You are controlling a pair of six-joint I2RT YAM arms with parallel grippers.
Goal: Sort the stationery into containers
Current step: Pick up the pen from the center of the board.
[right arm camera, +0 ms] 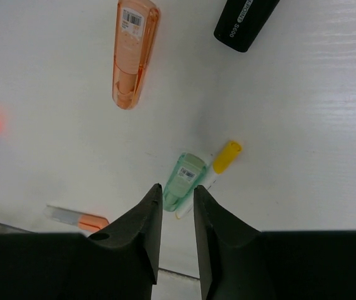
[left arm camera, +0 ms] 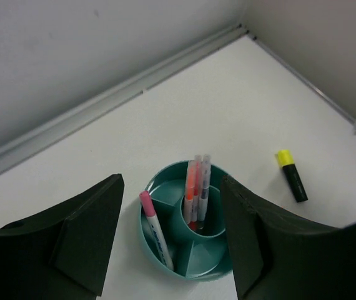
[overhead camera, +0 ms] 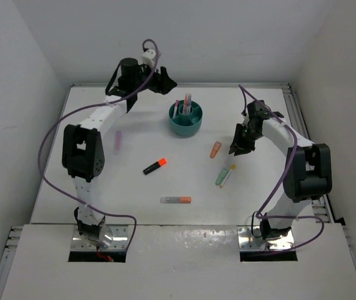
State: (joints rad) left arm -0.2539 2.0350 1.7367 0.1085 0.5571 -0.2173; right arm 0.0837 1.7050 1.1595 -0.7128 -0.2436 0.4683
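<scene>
The teal container (overhead camera: 185, 130) stands at the back middle of the table. In its centre tube stand thin pens (left arm camera: 197, 187), and a pink-capped pen (left arm camera: 155, 230) leans in a ring compartment of the cup (left arm camera: 190, 276). My left gripper (overhead camera: 165, 81) (left arm camera: 172, 181) hovers open above the cup, holding nothing. My right gripper (overhead camera: 235, 149) (right arm camera: 177, 189) hangs above the table with a narrow gap between its jaws and nothing in it. Just beyond its tips lie a green highlighter (right arm camera: 184, 178) (overhead camera: 222, 177) and a yellow-capped pen (right arm camera: 222, 164). An orange highlighter (right arm camera: 131, 53) (overhead camera: 215, 149) lies farther off.
Loose on the table lie a pink highlighter (overhead camera: 119, 140), a black-orange marker (overhead camera: 155, 165) and a grey-orange pen (overhead camera: 175, 200). A black-yellow marker (left arm camera: 291, 175) lies to the right of the cup. White walls close in the back and both sides.
</scene>
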